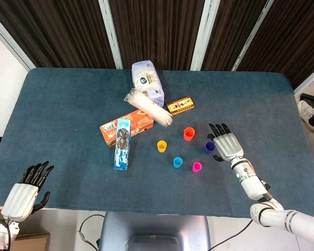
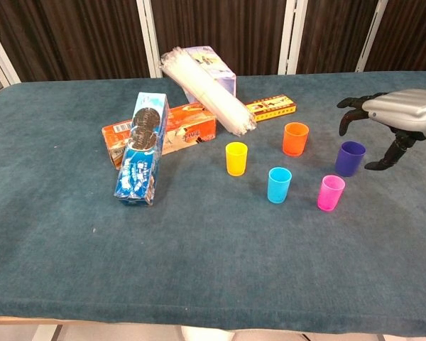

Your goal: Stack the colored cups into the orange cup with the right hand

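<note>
While the left hand (image 1: 26, 191) hangs spread and empty at the near-left corner of the bench (image 1: 63, 115), well apart from every cup, the task's things stand upright in a loose cluster right of centre; from left to right, the yellow cup (image 2: 236, 158), the blue cup (image 2: 278, 185), the orange cup (image 2: 295, 138) behind them, the pink cup (image 2: 331, 192) nearest the front edge, then the purple cup (image 2: 350, 158); the right hand (image 2: 396, 114) hovers just right of and above the purple cup, fingers spread and curved downward, holding nothing; the purple cup is the closest to it, and the orange cup lies further left and slightly back, so I judge a leftward carry follows.
</note>
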You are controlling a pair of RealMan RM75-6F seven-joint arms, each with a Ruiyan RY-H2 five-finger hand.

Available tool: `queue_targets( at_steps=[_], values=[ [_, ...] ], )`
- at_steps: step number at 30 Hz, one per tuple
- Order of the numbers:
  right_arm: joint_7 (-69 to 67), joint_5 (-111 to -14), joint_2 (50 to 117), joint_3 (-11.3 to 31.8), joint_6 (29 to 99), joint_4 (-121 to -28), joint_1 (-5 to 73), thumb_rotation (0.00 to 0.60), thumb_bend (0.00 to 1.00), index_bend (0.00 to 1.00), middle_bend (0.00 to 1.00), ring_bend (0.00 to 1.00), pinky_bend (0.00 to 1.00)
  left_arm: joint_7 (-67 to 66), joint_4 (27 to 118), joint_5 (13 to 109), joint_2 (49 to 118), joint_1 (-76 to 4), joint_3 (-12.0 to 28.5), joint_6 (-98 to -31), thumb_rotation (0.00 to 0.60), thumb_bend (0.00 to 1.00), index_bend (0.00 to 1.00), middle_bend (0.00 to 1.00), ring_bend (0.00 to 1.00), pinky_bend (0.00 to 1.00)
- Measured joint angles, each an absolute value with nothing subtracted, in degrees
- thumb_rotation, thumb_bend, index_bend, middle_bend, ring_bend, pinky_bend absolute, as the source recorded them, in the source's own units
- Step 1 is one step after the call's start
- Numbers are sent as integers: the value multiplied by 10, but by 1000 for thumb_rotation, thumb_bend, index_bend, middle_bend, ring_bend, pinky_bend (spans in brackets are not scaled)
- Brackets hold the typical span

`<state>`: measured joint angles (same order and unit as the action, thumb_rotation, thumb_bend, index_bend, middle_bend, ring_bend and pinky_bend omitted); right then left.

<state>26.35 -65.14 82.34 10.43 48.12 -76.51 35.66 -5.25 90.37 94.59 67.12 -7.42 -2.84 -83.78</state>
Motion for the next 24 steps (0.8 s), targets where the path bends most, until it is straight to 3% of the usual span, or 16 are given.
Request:
queue_targets(
  at_steps=[6, 14, 19, 24],
  values=[
    [262, -635, 835, 101, 475, -750, 369, 600, 442, 465, 0, 0, 0, -49, 903, 944, 670, -74, -27, -838, 600, 458, 0, 0, 0, 103],
    [259, -619, 843, 94, 468, -740, 380, 600, 452, 484, 0, 0, 0, -48, 901, 943, 671, -75, -27, -837, 600, 459, 0, 0, 0, 103],
    [252, -618, 849, 91, 473, -733, 382, 600, 474, 597, 25, 0, 0, -49, 902, 943, 671, -75, -27, -837, 600, 459, 0, 0, 0, 103],
    [242, -618, 847, 92, 480, -736, 382, 600, 482, 623, 40, 0, 0, -48, 902, 943, 670, -74, -27, -838, 600, 459, 0, 0, 0, 103]
  ],
)
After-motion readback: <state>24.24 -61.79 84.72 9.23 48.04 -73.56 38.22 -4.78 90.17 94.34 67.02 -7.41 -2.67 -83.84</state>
